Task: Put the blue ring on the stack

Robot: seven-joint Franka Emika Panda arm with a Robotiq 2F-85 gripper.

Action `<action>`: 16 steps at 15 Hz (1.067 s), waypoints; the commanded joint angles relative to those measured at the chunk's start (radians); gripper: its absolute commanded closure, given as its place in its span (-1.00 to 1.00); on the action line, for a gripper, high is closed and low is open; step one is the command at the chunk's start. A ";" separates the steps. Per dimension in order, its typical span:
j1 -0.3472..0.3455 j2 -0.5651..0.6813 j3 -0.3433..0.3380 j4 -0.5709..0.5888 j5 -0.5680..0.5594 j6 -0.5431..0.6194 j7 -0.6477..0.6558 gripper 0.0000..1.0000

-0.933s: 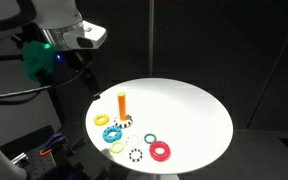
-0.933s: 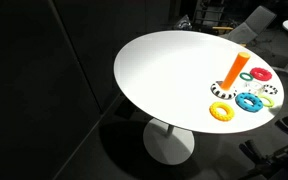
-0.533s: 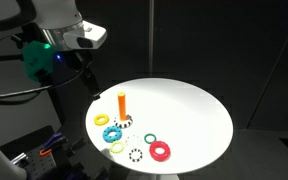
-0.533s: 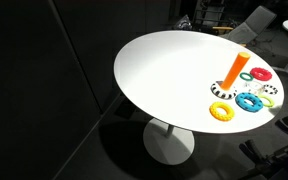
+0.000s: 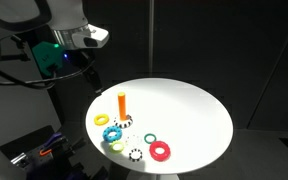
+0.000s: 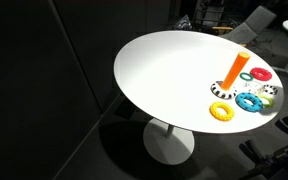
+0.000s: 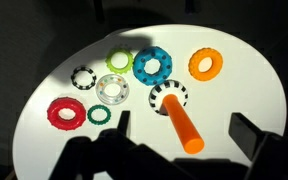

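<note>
The blue ring [image 7: 152,66] lies flat on the white round table [image 7: 234,90], just in front of the stack. The stack is an orange peg [image 7: 182,125] on a round black-and-white base [image 7: 168,96]. Both exterior views show the ring [image 5: 113,133] [image 6: 249,101] and the peg [image 5: 122,103] [image 6: 234,70]. My gripper [image 7: 186,126] is open and empty, high above the table, and its fingers frame the peg in the wrist view. In an exterior view it hangs beyond the table's edge [image 5: 84,68].
A yellow ring [image 7: 206,65], a clear ring [image 7: 112,89], a black-and-white ring [image 7: 82,77], a red ring [image 7: 63,111] and a green ring [image 7: 101,114] lie around the stack. The table's edge [image 5: 96,100] is close to them.
The arm has shifted slightly to the right, toward the table. The rings and the peg have not moved.
</note>
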 commanded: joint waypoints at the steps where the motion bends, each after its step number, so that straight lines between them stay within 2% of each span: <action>1: 0.018 0.111 0.061 0.028 0.015 0.064 0.055 -1.00; 6: 0.013 0.311 0.105 0.047 -0.007 0.174 0.088 -1.00; 11: 0.020 0.479 0.090 0.093 0.008 0.179 0.039 -1.00; 16: 0.012 0.500 0.101 0.088 0.003 0.182 0.058 -1.00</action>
